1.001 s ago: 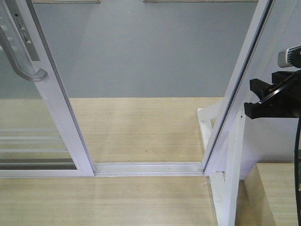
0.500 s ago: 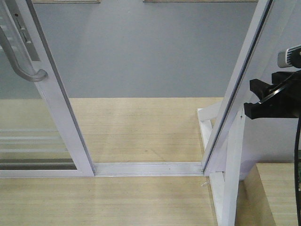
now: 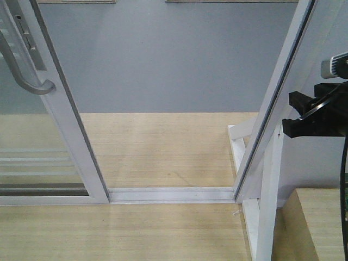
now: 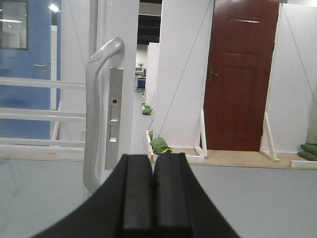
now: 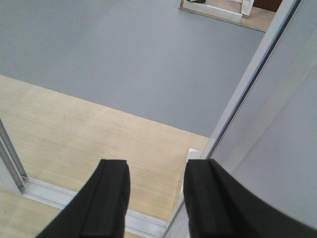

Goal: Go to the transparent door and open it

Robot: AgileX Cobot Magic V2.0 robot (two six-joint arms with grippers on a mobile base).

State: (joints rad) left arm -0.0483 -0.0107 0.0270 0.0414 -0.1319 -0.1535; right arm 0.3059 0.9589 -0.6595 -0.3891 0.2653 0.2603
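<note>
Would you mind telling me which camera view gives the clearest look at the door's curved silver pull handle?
The left wrist view shows it best: the curved silver pull handle runs nearly full length beside its lock plate, just past the shut left end effector. The front-facing view catches only the handle's hooked lower end at the frame's left edge. The right wrist view shows none of it.

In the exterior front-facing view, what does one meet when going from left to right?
Curved door handle → white stile of the transparent door → open doorway over the floor track → white frame post → right hand.
</note>
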